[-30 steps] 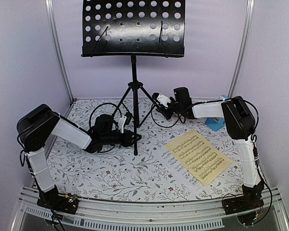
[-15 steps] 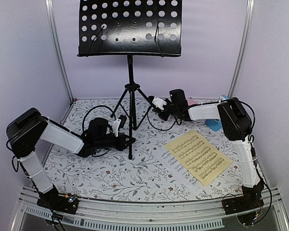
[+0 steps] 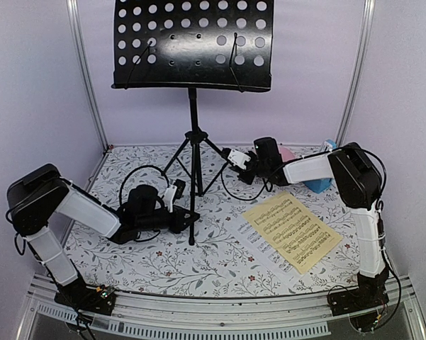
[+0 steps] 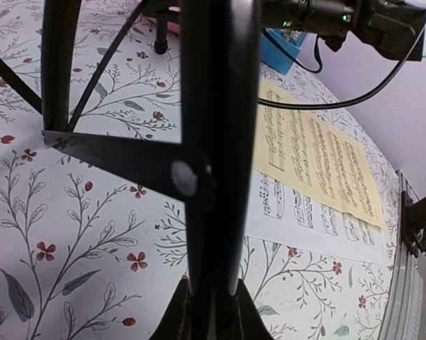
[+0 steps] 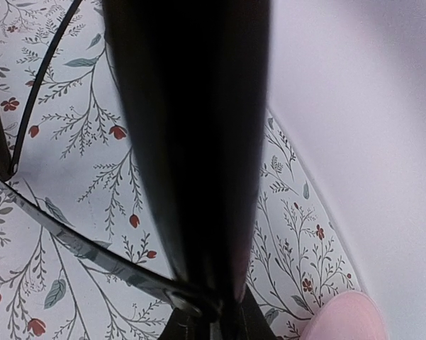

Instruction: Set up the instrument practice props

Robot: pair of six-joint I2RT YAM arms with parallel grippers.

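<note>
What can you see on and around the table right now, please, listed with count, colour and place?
music stand: 1, black, perforated desk on a tripod, rear centre of the table
yellow sheet of music: 1, pale yellow, flat on the right side of the table
white sheet of music: 1, white, under the yellow sheet, one edge showing
metronome: 1, blue, far right, mostly hidden behind the right arm
plate: 1, pink, rear right by the wall, partly hidden
table: 1, white floral cover
left gripper: 1, black, closed on the tripod's front leg
right gripper: 1, black, closed on a rear tripod leg
</note>
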